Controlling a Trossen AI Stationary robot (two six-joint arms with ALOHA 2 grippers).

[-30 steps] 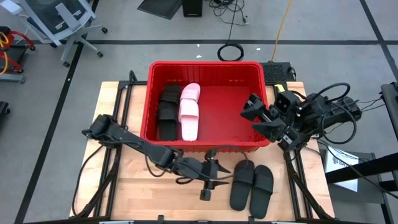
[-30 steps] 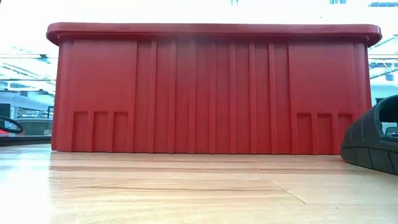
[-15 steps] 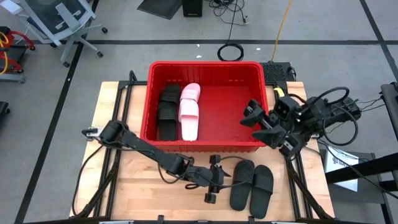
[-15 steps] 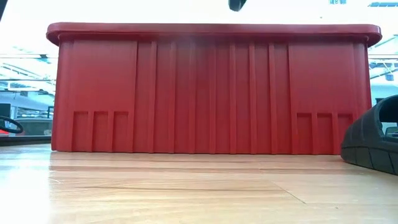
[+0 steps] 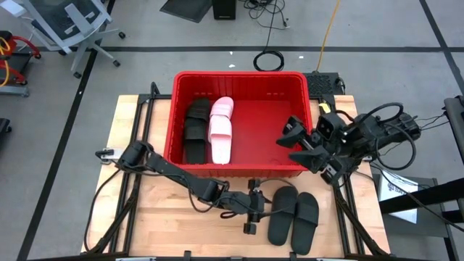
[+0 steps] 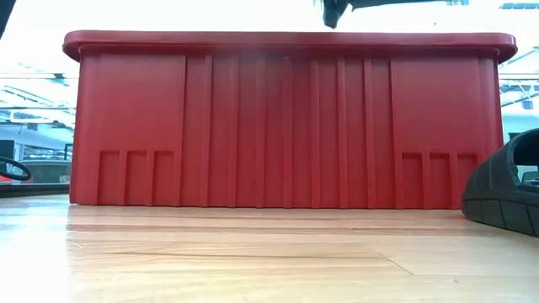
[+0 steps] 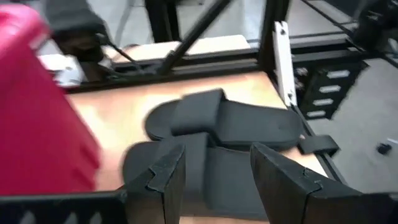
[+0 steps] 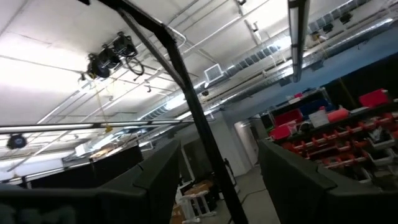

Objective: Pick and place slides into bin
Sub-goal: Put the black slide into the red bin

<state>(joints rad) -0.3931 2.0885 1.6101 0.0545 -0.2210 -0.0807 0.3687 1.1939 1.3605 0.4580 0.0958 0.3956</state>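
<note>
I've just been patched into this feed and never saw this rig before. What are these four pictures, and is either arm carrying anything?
Two dark robot arms work at a wooden table. The overhead picture shows everything: a red bin holding one black slide and one pink slide, plus two black slides on the table. The table-level picture shows mostly the bin's wall. Each wrist camera looks past its own fingers. The left gripper is open and empty, next to the pair on the table. The right gripper is open and empty above the bin's right side, its camera pointing at the ceiling.
</note>
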